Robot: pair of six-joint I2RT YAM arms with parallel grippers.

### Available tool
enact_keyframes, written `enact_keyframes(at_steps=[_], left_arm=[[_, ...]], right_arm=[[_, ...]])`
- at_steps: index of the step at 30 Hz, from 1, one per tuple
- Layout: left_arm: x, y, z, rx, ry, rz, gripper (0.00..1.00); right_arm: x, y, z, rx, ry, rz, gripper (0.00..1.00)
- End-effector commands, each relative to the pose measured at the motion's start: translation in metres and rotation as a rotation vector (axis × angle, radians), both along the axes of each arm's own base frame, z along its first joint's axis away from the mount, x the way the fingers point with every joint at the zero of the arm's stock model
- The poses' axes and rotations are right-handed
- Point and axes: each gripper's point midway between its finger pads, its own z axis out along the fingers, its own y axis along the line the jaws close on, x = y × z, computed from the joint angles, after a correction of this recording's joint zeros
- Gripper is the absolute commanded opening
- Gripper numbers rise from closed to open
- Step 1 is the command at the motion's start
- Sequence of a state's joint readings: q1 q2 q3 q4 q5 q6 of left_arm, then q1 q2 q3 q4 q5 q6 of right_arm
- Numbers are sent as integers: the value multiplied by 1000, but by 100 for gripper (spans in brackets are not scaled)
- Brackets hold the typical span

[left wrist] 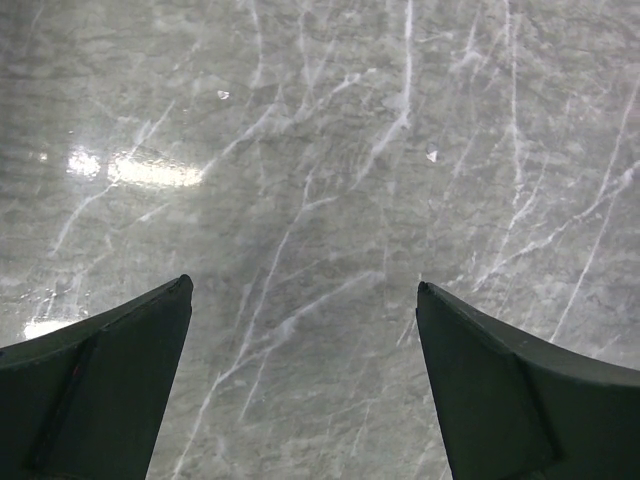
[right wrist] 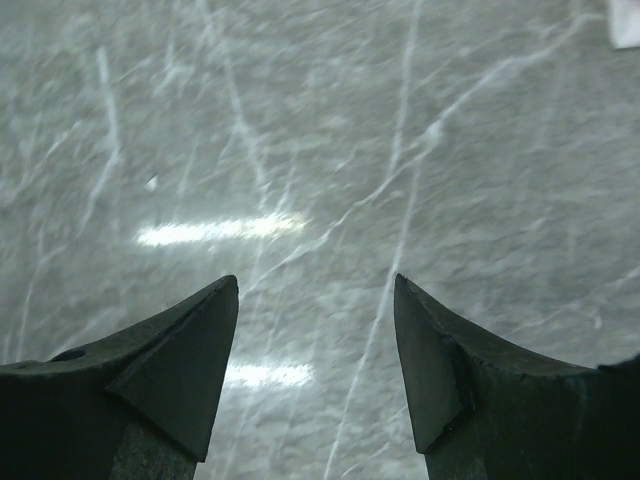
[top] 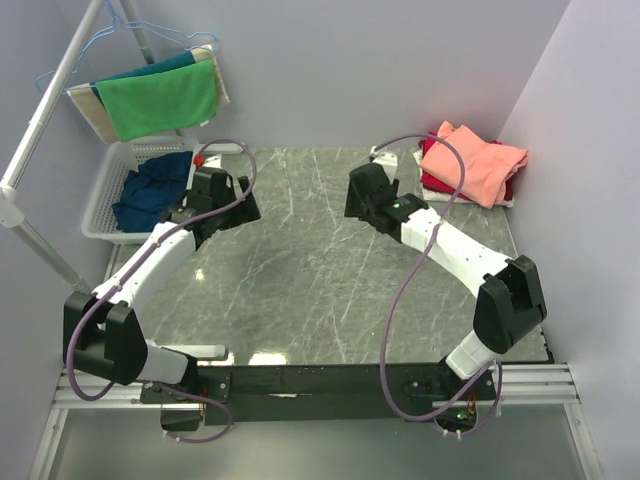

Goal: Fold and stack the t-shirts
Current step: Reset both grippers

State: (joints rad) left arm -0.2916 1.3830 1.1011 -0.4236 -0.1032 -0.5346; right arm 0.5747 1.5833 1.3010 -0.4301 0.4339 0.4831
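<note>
Hovering over tabletop (top: pixel 320 280), left pincer (left wrist: pixel 303 285) wide open and right pincer (right wrist: pixel 316 280) part open, both empty. Salmon-orange t-shirt (top: pixel 470 160) stacked at far-right corner; navy t-shirt (top: pixel 150 190) crumpled in basket (top: pixel 100 205), left. Soft, limp, light: likely pinch shoulder edges.

Grey marble table (top: pixel 300 265), t-shirt stack (top: pixel 470 165) on its far-right corner

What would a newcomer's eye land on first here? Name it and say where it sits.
The salmon-orange shirt heaped on red shirts in the far right corner grabs the eye first. Then the navy shirt crumpled in the white basket at far left, a green cloth hanging above it. Between them the left arm and right arm reach over the grey marble table, jaws open.
</note>
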Motion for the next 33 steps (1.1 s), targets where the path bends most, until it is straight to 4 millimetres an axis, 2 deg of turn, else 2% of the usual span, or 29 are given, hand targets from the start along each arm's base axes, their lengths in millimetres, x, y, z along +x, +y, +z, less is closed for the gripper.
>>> enact_keyframes(at_steps=[1, 7, 11, 21, 33], left_arm=[[2, -8, 38, -6, -121, -24, 99], [-5, -13, 40, -5, -142, -39, 99], [-10, -14, 32, 5, -133, -42, 99], [-16, -14, 25, 14, -127, -35, 100], [-16, -9, 23, 49, -124, -10, 100]], right_arm=[[-19, 23, 21, 51, -48, 51, 70], [-39, 51, 19, 61, -35, 128, 70], [-47, 60, 14, 53, -21, 152, 70], [-57, 71, 9, 46, 3, 190, 70], [-58, 77, 1, 25, 22, 210, 70]])
